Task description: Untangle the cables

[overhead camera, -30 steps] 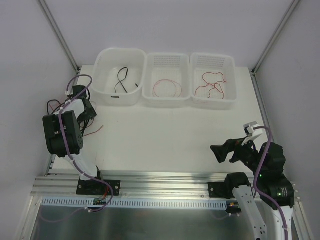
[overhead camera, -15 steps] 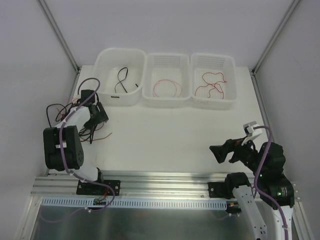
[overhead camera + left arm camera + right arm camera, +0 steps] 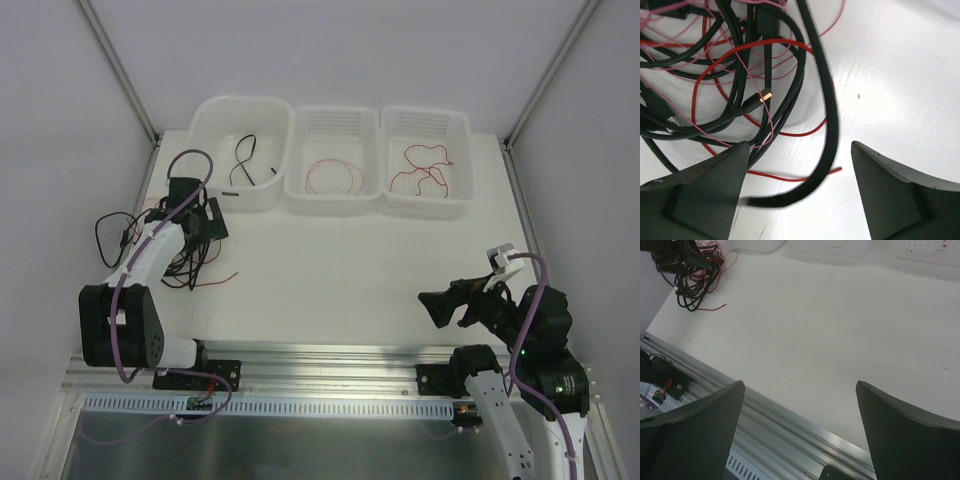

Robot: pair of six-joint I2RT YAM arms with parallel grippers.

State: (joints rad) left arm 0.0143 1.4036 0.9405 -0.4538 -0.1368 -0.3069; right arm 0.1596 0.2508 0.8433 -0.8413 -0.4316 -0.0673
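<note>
While the left fingers (image 3: 203,225) were poised over a tangle (image 3: 182,262) of cables at the left edge of the tabletop (image 3: 340,270), they were spread apart and nothing was grasped. In the left wrist view a thick black cable (image 3: 829,107) was seen to pass loosely between them, its blurred end lying just beside the left-hand finger. Behind it, black loops were crossed by a red cable (image 3: 699,85) and fine pink wires (image 3: 771,122), and a small gold-tipped plug (image 3: 764,95) was shown in the middle of the knot. One red end was trailed out of the tangle toward the middle of the tabletop. Three white bins were set in a row along the far edge. A short black cable (image 3: 243,160) was contained in the left bin (image 3: 240,103), a thin red loop (image 3: 335,178) in the middle bin (image 3: 336,112), and a curled red cable (image 3: 425,165) in the right bin (image 3: 425,112). The right fingers (image 3: 438,304) were held wide apart and empty above the tabletop near the right arm's base, well apart from the tangle.
</note>
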